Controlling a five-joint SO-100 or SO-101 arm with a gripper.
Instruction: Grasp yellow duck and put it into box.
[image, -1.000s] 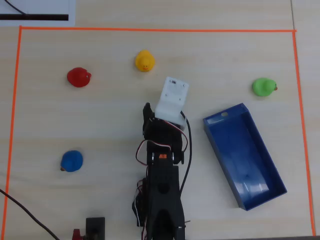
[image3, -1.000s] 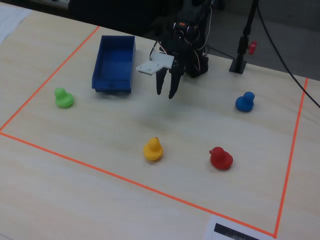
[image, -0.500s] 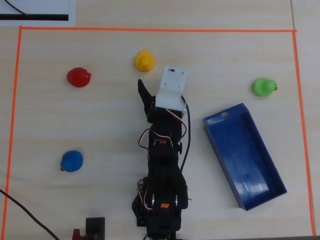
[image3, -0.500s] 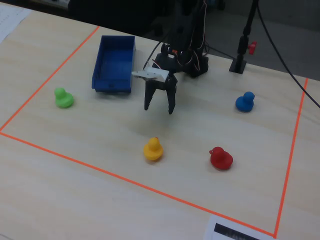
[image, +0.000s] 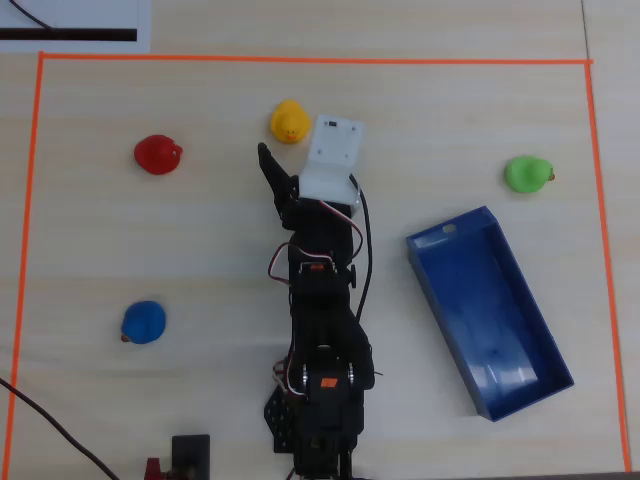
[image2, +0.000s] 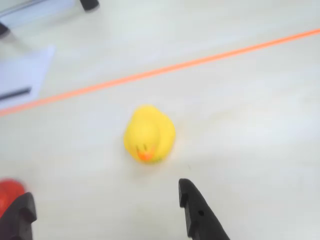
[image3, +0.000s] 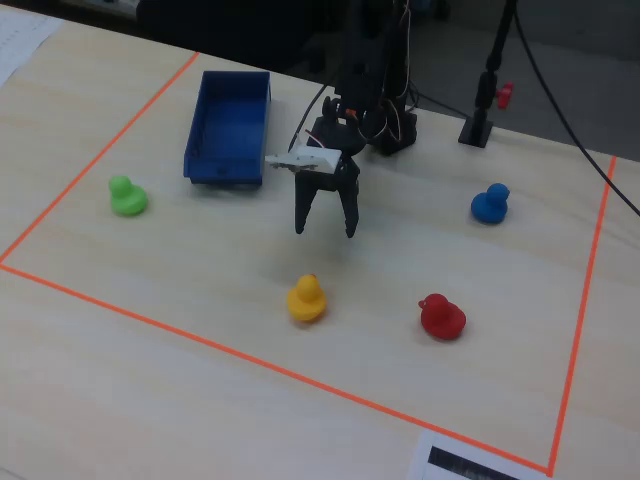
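Tool (image3: 325, 232) hung open above the bench (image3: 200, 380), fingers spread, near the yellow duck (image3: 306, 299) (not touching); blue box (image3: 229, 128) sat well apart.

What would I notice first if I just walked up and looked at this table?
Probably the black robot arm in the middle, its open gripper hanging over the table and pointing toward the yellow duck, not touching it. Then the other bright ducks around it: the red duck, the blue duck and the green duck. The long blue box lies empty beside the arm.
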